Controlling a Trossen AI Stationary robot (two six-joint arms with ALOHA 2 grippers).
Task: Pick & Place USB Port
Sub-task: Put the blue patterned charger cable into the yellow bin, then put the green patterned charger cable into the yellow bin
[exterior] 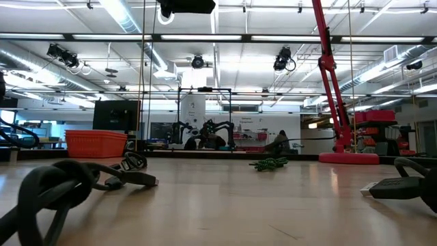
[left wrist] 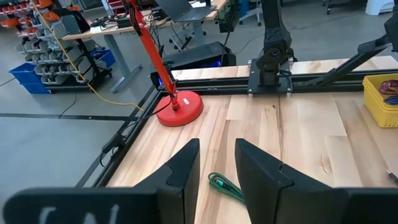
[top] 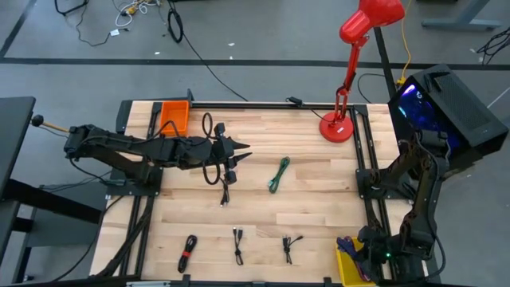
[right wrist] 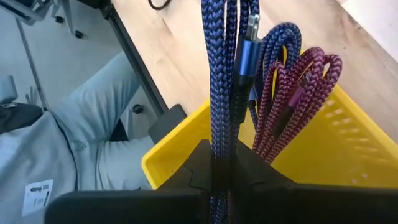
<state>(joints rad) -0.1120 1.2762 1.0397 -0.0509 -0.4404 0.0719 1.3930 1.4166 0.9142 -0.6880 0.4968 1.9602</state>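
- The desk [top: 319,207] carries several loose cables; an orange bin [top: 174,116] stands at its far left corner, a yellow bin [top: 347,267] at its near right corner; a red lamp [top: 351,80] stands at the far right.
- The right gripper [right wrist: 222,163] hangs over the yellow bin's near rim, jaws shut tight on a blue braided cable [right wrist: 219,74]; a maroon braided cable [right wrist: 292,93] is bunched just beside it, over the bin.
- The left gripper [top: 239,150] hovers over the desk's left-centre, jaws narrowly parted and holding nothing; a green cable [top: 278,174] lies just to its right, a black cable [top: 217,163] under it.
- Handling, as a judgement: the blue cable looks light and limp; its woven sleeve should give grip; it will swing and droop, so a pinch across the bunched strands, as here, looks safer than one at the plug [right wrist: 244,59]; the plug is hard and could slip.
- Three short dark cables [top: 237,243] wait along the near edge, well apart.
- A person's clothing [right wrist: 68,155] shows beside the desk; a small white tag on it cannot be read; an HP logo is legible on the black computer at the right.
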